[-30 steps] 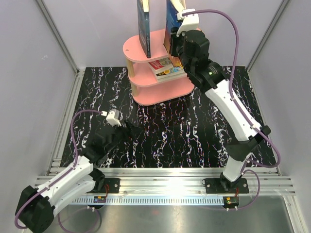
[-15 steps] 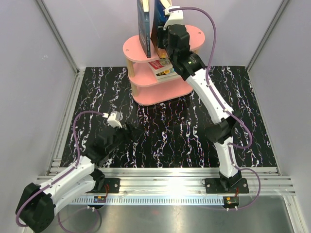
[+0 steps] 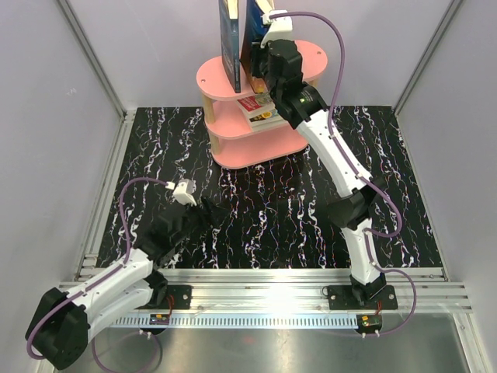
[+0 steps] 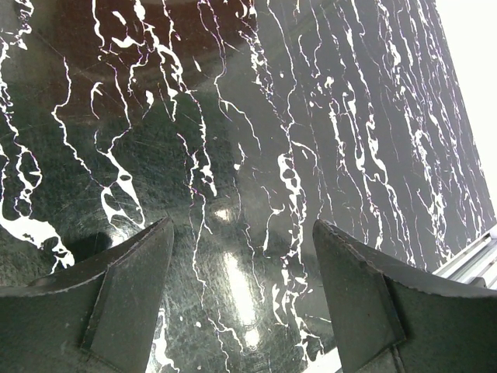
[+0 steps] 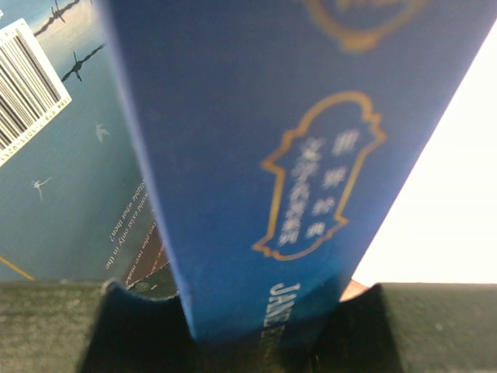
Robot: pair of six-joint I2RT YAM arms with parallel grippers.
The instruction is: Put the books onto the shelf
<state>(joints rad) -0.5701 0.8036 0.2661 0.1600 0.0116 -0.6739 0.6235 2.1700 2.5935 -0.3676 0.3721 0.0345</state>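
The right tool [image 5: 241, 315] is clamping the upright dark blue book [image 5: 256, 155] at the pink oval shelf [image 3: 213, 78] top tier; the left tool [image 4: 242, 260] is hovering, jaws apart, over the black marbled surface [image 4: 311, 116].

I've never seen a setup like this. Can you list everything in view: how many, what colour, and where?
shelf: one, pink with pale posts, far end of the mat
teal book: one, dark blue-teal, upright on the top tier
blue book: one, blue with gold lettering, upright beside the teal book
flat books: seemingly two, red over a paler one, middle tier
mat: one, black with white veins, on the table
rail: one, silver, near edge
cables: two, purple, one per arm
right gripper: one, black, closed on the blue book
left gripper: one, black, open and empty, over the mat
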